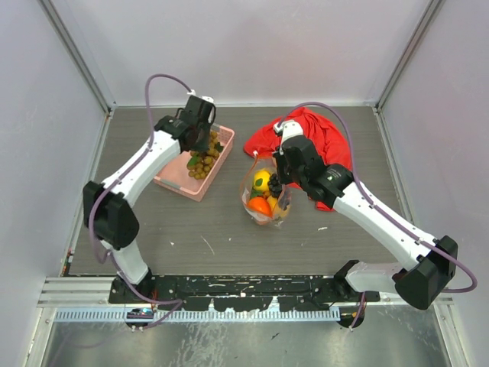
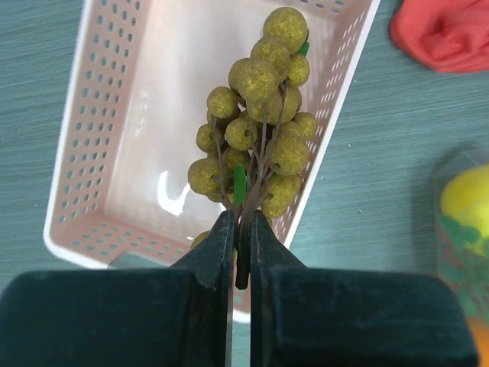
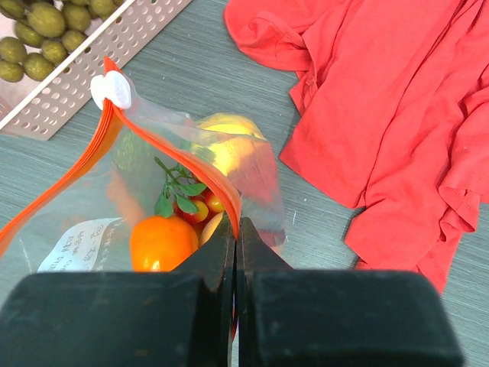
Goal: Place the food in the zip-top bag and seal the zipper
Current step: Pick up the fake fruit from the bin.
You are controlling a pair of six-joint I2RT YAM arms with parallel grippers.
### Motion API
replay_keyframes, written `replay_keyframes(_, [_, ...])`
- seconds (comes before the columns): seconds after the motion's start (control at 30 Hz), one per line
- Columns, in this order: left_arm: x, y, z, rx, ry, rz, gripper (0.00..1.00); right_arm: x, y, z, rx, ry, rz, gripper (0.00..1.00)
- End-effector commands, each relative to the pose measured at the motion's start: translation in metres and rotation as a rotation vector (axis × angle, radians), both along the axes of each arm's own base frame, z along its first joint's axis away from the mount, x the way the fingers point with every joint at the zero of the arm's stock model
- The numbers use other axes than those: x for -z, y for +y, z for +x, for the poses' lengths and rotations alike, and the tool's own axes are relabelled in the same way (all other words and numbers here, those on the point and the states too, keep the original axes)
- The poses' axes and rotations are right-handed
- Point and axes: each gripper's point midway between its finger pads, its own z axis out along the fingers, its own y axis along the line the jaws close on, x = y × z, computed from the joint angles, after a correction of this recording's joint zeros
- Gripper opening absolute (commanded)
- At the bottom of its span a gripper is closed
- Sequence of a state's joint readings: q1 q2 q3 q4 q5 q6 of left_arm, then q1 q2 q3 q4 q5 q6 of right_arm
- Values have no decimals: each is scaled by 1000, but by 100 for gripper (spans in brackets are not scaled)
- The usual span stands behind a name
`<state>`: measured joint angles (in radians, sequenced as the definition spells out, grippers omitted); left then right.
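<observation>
My left gripper (image 2: pixel 241 229) is shut on the dark stem of the berry bunch (image 2: pixel 260 115) and holds it over the pink basket (image 2: pixel 114 153); the bunch also shows in the top view (image 1: pixel 203 159), with my left gripper (image 1: pixel 200 126) above it. My right gripper (image 3: pixel 236 229) is shut on the orange-red zipper (image 3: pixel 183 157) edge of the clear zip-top bag (image 3: pixel 99 206), holding its mouth up. Inside the bag lie an orange (image 3: pixel 163 242), a yellow fruit (image 3: pixel 229 141) and small red-orange fruits with green leaves. In the top view the bag (image 1: pixel 265 195) stands mid-table under my right gripper (image 1: pixel 281 177).
A red cloth (image 1: pixel 313 141) lies crumpled at the back right, close behind the bag; it also shows in the right wrist view (image 3: pixel 382 115). The pink basket (image 1: pixel 179 180) sits left of the bag. A white slider tab (image 3: pixel 111 90) sits on the zipper's far end.
</observation>
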<state>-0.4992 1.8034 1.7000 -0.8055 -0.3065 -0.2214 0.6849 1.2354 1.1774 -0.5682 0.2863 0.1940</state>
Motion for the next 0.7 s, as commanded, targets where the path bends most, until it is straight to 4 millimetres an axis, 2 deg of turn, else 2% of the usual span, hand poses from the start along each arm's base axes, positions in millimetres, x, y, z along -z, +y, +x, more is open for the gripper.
replay_keyframes(0.0, [-73, 5, -19, -55, -158, -148, 0, -17, 9, 9, 3, -51, 57, 1])
replay_keyframes(0.1, [-93, 11, -33, -111, -191, -221, 0, -13, 11, 10, 1, -41, 54, 1])
replay_keyframes(0.37, [-138, 5, -70, -180, -262, -523, 0, -11, 15, 10, -6, -28, 65, 1])
replay_keyframes(0.5, [-170, 3, -95, -165, -306, -684, 0, -11, 16, 10, -7, -28, 70, 1])
replay_keyframes(0.67, [-199, -6, -127, -102, -315, -843, 0, -11, 17, 10, -7, -25, 76, 1])
